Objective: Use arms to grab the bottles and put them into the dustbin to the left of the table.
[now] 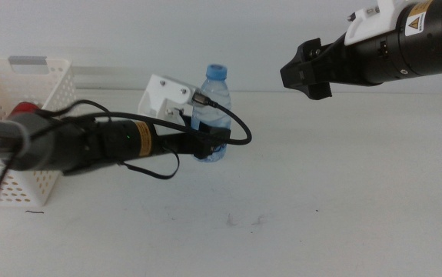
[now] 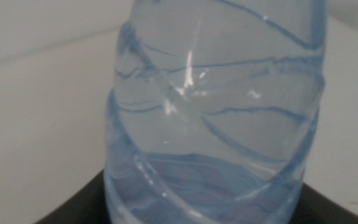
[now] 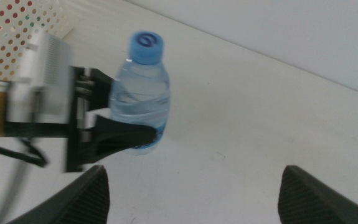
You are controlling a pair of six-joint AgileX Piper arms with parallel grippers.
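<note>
White tabletop (image 1: 343,185): left pincer (image 1: 211,146) clamps ribbed clear bottle (image 1: 214,100).

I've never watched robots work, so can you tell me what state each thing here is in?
Water bottle: upright, capped, on the table.
Left gripper: shut on the water bottle.
Right gripper: open, raised above the table.
Dustbin: upright, something red inside.

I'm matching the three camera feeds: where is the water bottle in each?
Middle view: water bottle left of centre, left end effector around its lower body.
Left wrist view: water bottle fills the frame.
Right wrist view: water bottle upper left.
Shared landmark: blue cap; not visible in left wrist view.
</note>
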